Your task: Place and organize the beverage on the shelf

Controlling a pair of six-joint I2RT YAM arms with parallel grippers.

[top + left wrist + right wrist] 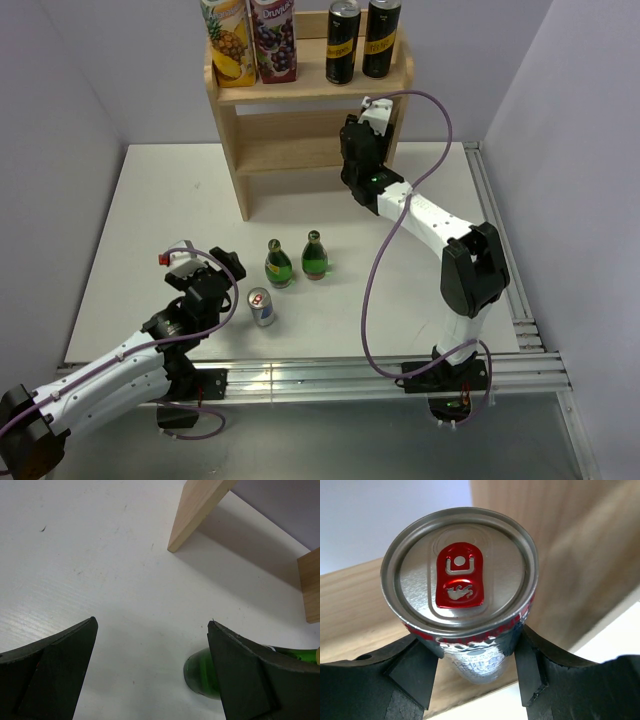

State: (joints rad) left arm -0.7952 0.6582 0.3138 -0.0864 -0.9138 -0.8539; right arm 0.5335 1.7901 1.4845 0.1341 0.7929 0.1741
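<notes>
Top external: the shelf [290, 155] stands at the far centre of the table [150, 220]. The right gripper [360, 140] is at its lower tiers, right side. The left gripper [230, 283] sits near left, beside a loose can [261, 307] and two green bottles [279, 265].

Left wrist: jaws spread wide, nothing between them; one bottle lies just right.

Right wrist: jaws pinch the held can [462, 580], with shelf wood directly behind.
</notes>
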